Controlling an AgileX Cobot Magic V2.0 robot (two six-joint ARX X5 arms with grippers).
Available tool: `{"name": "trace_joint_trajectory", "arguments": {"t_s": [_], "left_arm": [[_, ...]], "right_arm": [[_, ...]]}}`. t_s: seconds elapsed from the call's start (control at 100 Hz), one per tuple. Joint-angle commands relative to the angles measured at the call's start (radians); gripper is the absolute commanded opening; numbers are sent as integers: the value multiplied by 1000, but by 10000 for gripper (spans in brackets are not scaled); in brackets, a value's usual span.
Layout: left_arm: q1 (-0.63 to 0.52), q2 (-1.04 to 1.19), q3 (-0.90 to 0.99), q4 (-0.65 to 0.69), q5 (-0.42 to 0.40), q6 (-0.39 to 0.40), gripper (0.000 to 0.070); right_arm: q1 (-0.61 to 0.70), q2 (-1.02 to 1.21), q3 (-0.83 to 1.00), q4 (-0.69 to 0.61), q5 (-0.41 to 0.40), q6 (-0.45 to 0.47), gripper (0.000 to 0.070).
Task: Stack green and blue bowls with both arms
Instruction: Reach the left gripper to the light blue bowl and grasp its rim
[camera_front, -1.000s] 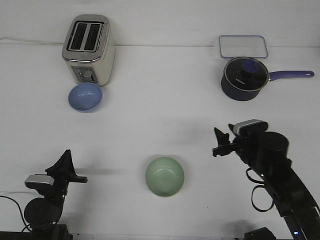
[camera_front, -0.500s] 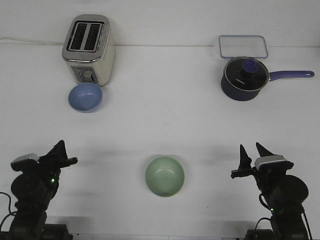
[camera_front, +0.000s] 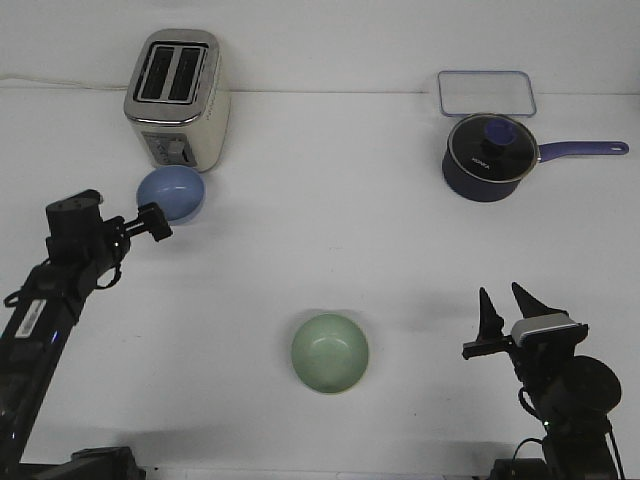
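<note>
The pale blue bowl (camera_front: 172, 191) sits upright at the far left, just in front of the toaster. The pale green bowl (camera_front: 330, 352) sits upright near the front middle of the table. My left gripper (camera_front: 156, 222) is stretched forward, at the blue bowl's near-left rim, and its fingers look spread and hold nothing. My right gripper (camera_front: 507, 308) is open and empty, raised at the front right, well to the right of the green bowl.
A cream toaster (camera_front: 178, 95) stands right behind the blue bowl. A dark blue lidded saucepan (camera_front: 488, 155), handle pointing right, and a clear lidded container (camera_front: 486, 92) stand at the back right.
My left arm has swung forward from the front left corner up to the blue bowl. My right arm drew back to the front right earlier and has since stayed still. Neither bowl has moved.
</note>
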Motion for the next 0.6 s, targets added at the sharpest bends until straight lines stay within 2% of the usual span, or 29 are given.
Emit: {"name": "trace_joint_trajectory", "arguments": {"t_s": [0.0, 0.32, 0.59], "left_arm": [[16, 90, 85, -33, 1, 28, 664], [45, 449, 399, -123, -7, 85, 665], [45, 640, 491, -128, -31, 122, 665]], "right_arm": [[0, -4, 10, 10, -4, 1, 358], [1, -23, 10, 9, -4, 2, 358], [1, -23, 10, 8, -3, 1, 358]]}}
